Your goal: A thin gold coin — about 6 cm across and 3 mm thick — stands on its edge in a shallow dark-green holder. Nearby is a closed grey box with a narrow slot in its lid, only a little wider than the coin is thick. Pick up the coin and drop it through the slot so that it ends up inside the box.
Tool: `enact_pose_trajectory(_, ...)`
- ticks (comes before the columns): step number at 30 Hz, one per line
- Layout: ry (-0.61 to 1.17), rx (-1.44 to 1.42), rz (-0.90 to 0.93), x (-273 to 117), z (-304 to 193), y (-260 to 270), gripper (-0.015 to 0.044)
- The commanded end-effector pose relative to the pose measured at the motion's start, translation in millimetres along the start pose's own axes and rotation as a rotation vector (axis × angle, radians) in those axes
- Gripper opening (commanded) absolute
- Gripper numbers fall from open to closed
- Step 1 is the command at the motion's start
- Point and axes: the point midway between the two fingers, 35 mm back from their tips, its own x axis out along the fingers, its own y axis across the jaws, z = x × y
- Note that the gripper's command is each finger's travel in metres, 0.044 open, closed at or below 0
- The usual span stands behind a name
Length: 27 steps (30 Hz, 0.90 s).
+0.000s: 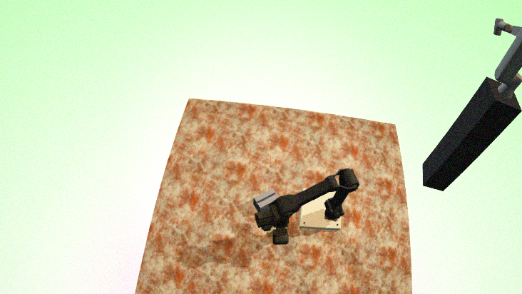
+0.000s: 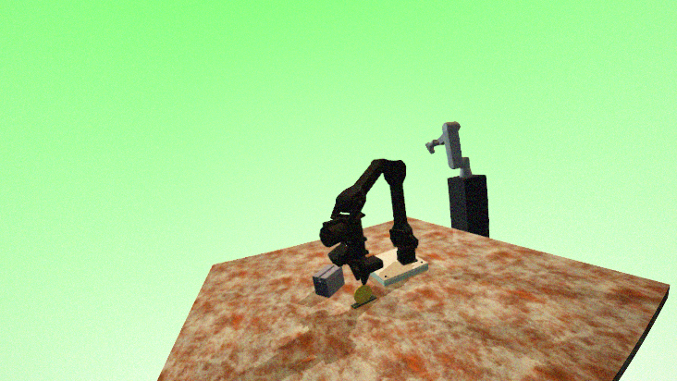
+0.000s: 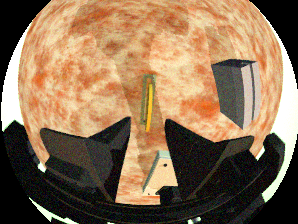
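The gold coin [image 2: 363,294] [image 3: 149,107] stands on edge in the dark-green holder [image 2: 356,305] [image 3: 149,76]. In the top view the arm hides nearly all of both. My gripper [image 2: 363,281] [image 3: 148,122] is partly open and empty, pointing down, with its fingertips just above the coin. In the wrist view the coin's thin edge shows between and beyond the two fingertips, roughly midway between them. The closed grey box [image 1: 265,198] [image 2: 327,282] [image 3: 232,95] stands beside the holder, to the right in the wrist view. A dark slot [image 3: 253,90] runs along its pale lid.
The arm's cream base plate [image 1: 314,220] [image 2: 398,274] [image 3: 158,176] lies close to the holder. In the top view my arm passes right beside the box. A second grey arm stands on a black pedestal [image 1: 471,135] [image 2: 469,203] beyond the table's edge.
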Motion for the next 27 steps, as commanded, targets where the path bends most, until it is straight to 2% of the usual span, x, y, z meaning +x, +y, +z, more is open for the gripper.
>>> enact_pose_trajectory(1,-0.001,0.004,-0.004,6,1,0,0.0161)
enact_pose_trajectory(27,-0.001,0.004,-0.004,48,1,-1,0.0161)
